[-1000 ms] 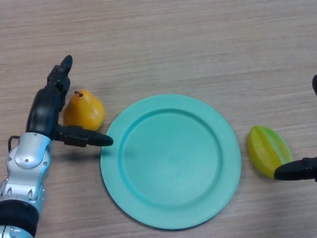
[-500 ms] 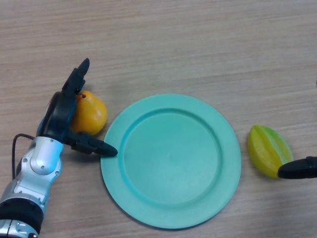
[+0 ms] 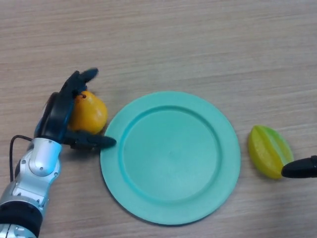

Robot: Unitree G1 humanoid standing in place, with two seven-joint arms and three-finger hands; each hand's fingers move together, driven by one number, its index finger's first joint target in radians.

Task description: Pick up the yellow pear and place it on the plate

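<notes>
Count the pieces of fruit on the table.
2: the yellow pear left of the plate, inside the left hand; a yellow-green fruit right of the plate.

The yellow pear (image 3: 88,113), orange-yellow and smooth with a small dark stem at its top, sits on the wooden table (image 3: 163,44) just beside the plate's left rim, its narrow stem end pointing away from the robot. The plate (image 3: 171,157) is round, teal and shallow with a raised rim, lying flat and bare in the middle of the view.
</notes>
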